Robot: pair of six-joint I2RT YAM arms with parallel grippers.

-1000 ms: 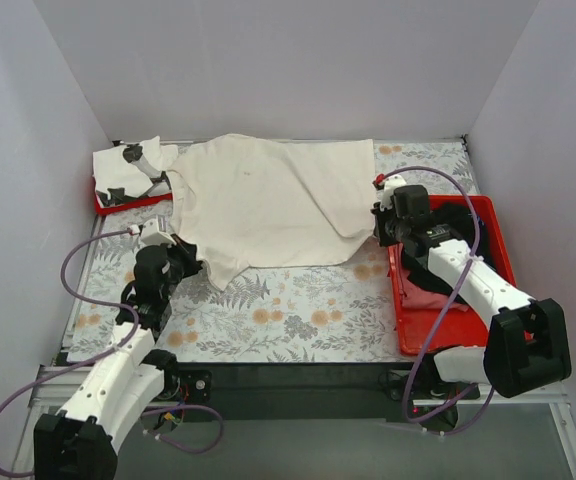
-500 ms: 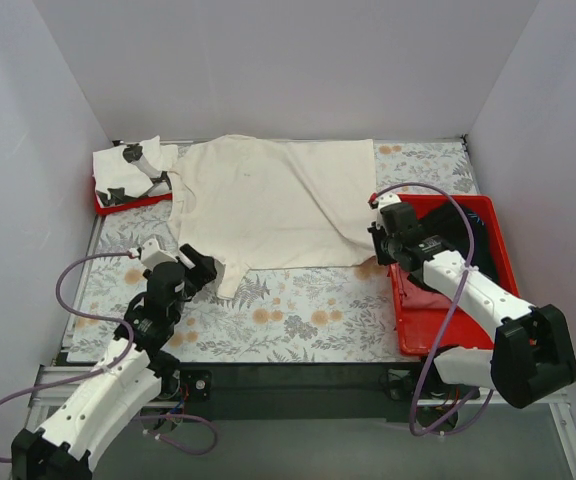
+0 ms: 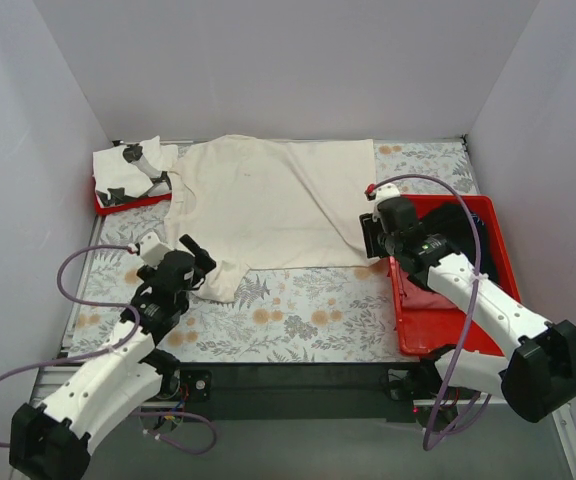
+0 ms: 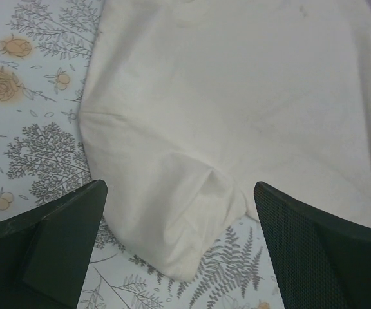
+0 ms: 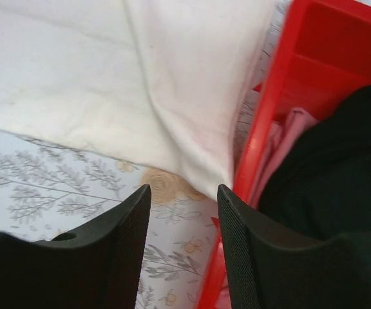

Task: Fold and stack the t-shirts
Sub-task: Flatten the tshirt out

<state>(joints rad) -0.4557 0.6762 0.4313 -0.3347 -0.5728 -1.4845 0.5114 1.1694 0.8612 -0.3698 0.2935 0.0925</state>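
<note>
The cream shirt (image 3: 278, 200) lies spread flat across the upper middle of the flowered table cover (image 3: 298, 315), so the work looks to be at the start of the fold, with both arms lining up on the shirt's outer parts. At lower left of the shirt, the left gripper (image 4: 179, 187) hangs over the short sleeve (image 4: 172, 219) with its fingers spread wide and nothing between them. At the shirt's right side the right gripper (image 5: 184, 188) hovers above the corner of cloth that ends just beside the wall of the red tray (image 3: 403, 330); its fingers stand a little apart and hold nothing. A black shirt (image 5: 327, 148) and a pink shirt (image 5: 282, 145) lie in that tray, and a white shirt with black marks (image 3: 128, 170) sits at the upper left of the top view. The next move probably calls for each gripper to come down and pinch one layer of cloth; the right one should avoid the tray wall, then both carry the sides inward.
</note>
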